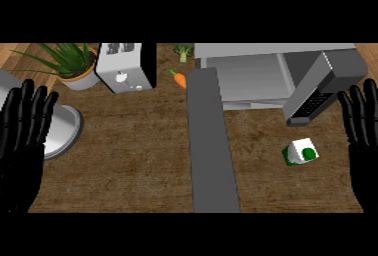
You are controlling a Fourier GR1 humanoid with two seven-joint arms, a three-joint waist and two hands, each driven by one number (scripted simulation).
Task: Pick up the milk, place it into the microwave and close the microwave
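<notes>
Brown wooden worktop [133, 165] holds the milk carton [301, 152], tilted, just before the open microwave [251, 75], left of and much nearer the right robot hand [363, 135] than the left robot hand [22, 145], both resting empty, fingers straight and apart.

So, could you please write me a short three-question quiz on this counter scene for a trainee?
1. True or false: the microwave door stands open.
2. Which hand is nearer the milk: (a) left hand or (b) right hand?
3. Fill in: the orange vegetable beside the toaster is a ____.

Key: 1 true; 2 b; 3 carrot.
</notes>
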